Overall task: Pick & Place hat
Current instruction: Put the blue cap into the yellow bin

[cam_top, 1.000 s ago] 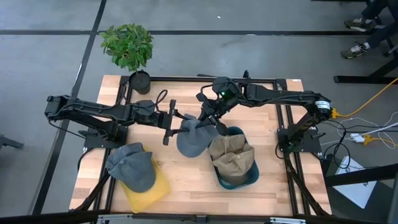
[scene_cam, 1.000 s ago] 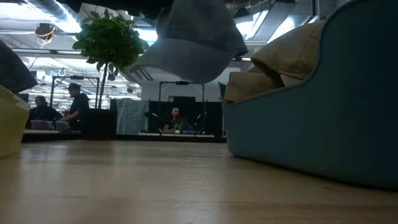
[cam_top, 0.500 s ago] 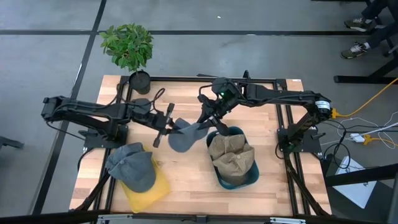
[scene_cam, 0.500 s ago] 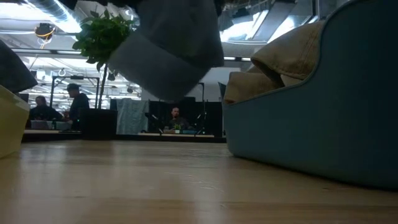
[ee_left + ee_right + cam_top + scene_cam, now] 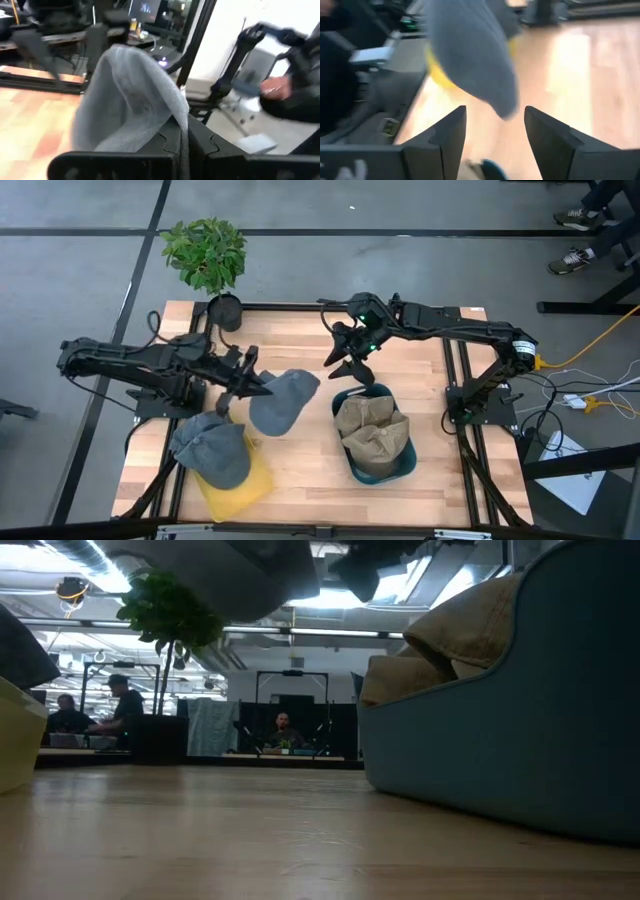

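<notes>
A grey hat point(image 5: 281, 400) hangs in the air over the table's middle, and my left gripper point(image 5: 251, 386) is shut on its left side. The same hat fills the left wrist view point(image 5: 127, 95) and shows at the top of the low view point(image 5: 225, 570). My right gripper point(image 5: 349, 361) stands open over the far rim of the blue bin point(image 5: 400, 468), apart from the hat, with nothing between its fingers point(image 5: 445, 137). The blue bin holds tan hats point(image 5: 373, 430). Another grey hat point(image 5: 212, 450) lies on the yellow bin point(image 5: 243, 485) at the near left. My left gripper pinches the grey hat's cloth at its left edge point(image 5: 181, 131) between its two fingers. The fingers come level from the table's left. One layer or several, I cannot tell. The hat hangs clear of the table, sagging beyond and below the fingers.
A potted plant point(image 5: 206, 254) stands at the table's far left corner. The blue bin's wall point(image 5: 520, 740) fills the right of the low view. Bare wood lies between the two bins and along the far edge. People sit in the room beyond the table.
My left gripper has shut on the grey hat, rolled, and drawn back toward the table's left and up, taking the hat with it. My right gripper has opened, let go of the hat and moved toward the far edge.
</notes>
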`<action>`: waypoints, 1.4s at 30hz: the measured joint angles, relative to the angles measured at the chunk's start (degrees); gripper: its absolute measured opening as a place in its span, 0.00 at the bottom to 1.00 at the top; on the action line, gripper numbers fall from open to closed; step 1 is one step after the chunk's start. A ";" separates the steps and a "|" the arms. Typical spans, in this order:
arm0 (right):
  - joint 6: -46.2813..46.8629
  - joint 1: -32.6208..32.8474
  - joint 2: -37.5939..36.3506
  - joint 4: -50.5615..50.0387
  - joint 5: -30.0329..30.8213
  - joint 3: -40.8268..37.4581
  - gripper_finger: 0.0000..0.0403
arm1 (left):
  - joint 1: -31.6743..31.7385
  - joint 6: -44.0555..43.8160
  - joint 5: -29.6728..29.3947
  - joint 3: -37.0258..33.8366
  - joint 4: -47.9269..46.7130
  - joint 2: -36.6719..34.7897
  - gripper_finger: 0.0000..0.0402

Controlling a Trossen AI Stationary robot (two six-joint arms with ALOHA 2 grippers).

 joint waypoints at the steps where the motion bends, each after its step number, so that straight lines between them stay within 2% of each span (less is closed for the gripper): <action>1: 0.06 -0.05 0.00 -0.39 1.73 0.00 0.50 | -1.14 -1.35 -1.08 0.00 0.03 -0.77 0.01; 3: 0.13 -0.06 0.02 -1.89 5.67 0.00 0.51 | -4.45 -3.00 -5.27 0.00 -0.58 -2.00 0.01; 6: 0.14 -0.03 0.02 -2.65 10.53 0.00 0.51 | -11.40 -3.42 -14.61 0.00 -2.97 -3.28 0.01; 9: 0.81 -0.03 0.04 -2.79 11.69 0.00 0.51 | -19.43 -3.82 -24.93 0.00 -4.31 -3.71 0.01; 14: 2.74 -0.20 0.04 -3.35 12.08 0.00 0.50 | -32.83 -7.82 -38.95 0.00 -4.70 -3.61 0.01; 19: 5.85 -0.24 0.06 -3.12 16.36 0.00 0.49 | -45.49 -12.74 -54.86 0.00 -4.12 -2.26 0.01; 22: 7.90 -0.24 0.06 -2.90 18.25 0.00 0.49 | -52.32 -15.20 -62.36 0.00 -2.36 -0.16 0.01; 27: 10.24 0.07 0.06 -1.51 18.73 0.00 0.49 | -62.04 -20.07 -69.07 0.00 0.11 2.75 0.01; 32: 11.52 1.14 0.09 0.54 18.70 0.00 0.49 | -69.32 -27.14 -72.99 0.00 0.09 4.72 0.01; 37: 11.98 2.26 0.11 1.53 18.75 0.00 0.49 | -73.36 -32.16 -78.23 0.00 0.09 7.91 0.01; 42: 12.00 3.19 0.11 3.77 18.86 0.00 0.49 | -74.81 -36.84 -81.26 0.00 0.07 13.22 0.01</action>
